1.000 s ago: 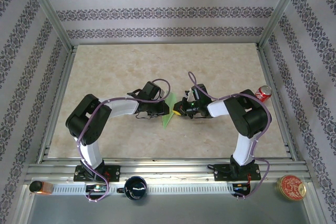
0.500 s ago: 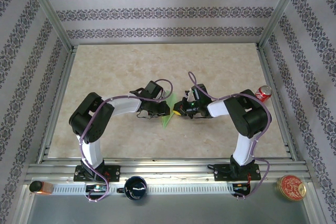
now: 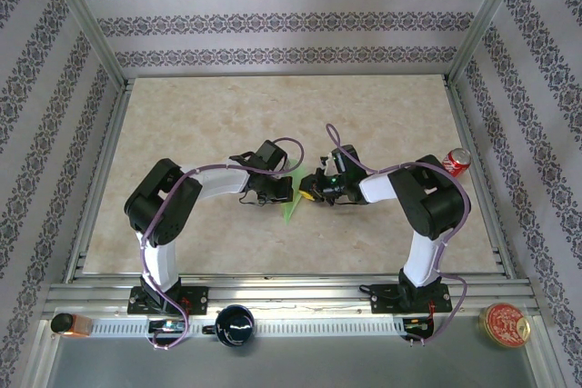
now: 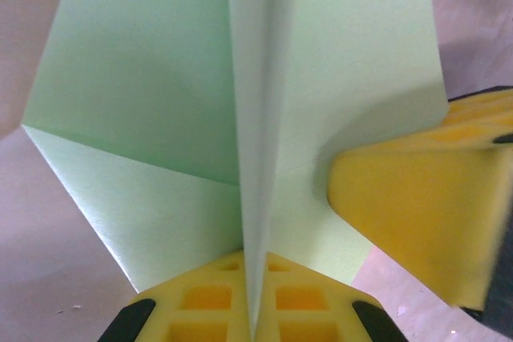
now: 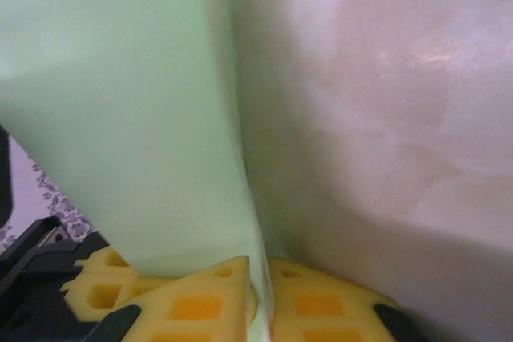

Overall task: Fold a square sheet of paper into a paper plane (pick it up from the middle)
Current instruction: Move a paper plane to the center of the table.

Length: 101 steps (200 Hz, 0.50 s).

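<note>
The paper plane sits between the two arms over the middle of the desk, its sharp tip pointing toward the near edge. The left claw is closed tight on the centre crease, with its yellow pads meeting on either side of the fold. The right claw has the paper's edge running between its pads, which stand narrow. I cannot tell whether they pinch the sheet or only flank it.

The main risk is that unsure right-hand hold. If that claw is slack, the whole dart hangs from one pinch on the crease. A wing could then sag or swing round the fold and spoil the alignment.

If both claws do grip, the danger is the opposite. Any pull apart or twist between the arms would tear the thin paper or put a stray crease in it.

One finger of the right claw also lies against the wing's edge, and a sideways drag there could crumple that corner. Whether the tip touches the desk cannot be seen. If it does, lowering the plane would bend it.
</note>
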Each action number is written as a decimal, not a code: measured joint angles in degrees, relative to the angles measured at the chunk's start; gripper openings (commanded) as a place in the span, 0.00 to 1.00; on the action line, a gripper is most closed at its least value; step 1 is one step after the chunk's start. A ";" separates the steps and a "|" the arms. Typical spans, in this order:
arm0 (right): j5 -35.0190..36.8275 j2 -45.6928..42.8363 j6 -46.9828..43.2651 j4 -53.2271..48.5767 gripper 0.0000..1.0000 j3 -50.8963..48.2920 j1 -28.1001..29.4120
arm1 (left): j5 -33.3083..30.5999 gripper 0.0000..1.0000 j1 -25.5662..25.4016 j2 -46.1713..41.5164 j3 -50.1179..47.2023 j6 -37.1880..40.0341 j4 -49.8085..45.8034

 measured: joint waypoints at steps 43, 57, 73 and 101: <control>1.22 -7.41 -3.54 -6.40 0.37 -0.70 -2.45 | -8.33 0.01 0.00 -0.42 2.64 0.02 -6.05; 2.32 -10.69 -5.53 -9.35 0.39 -0.72 -3.58 | -12.11 0.03 0.00 -0.44 4.31 0.11 -9.38; 3.54 -13.46 -7.43 -11.98 0.39 -0.83 -4.68 | -15.91 0.03 0.00 -0.44 6.64 0.74 -13.35; 4.66 -15.32 -9.01 -14.40 0.41 -1.77 -5.66 | -20.22 0.03 0.00 0.11 10.97 1.60 -18.58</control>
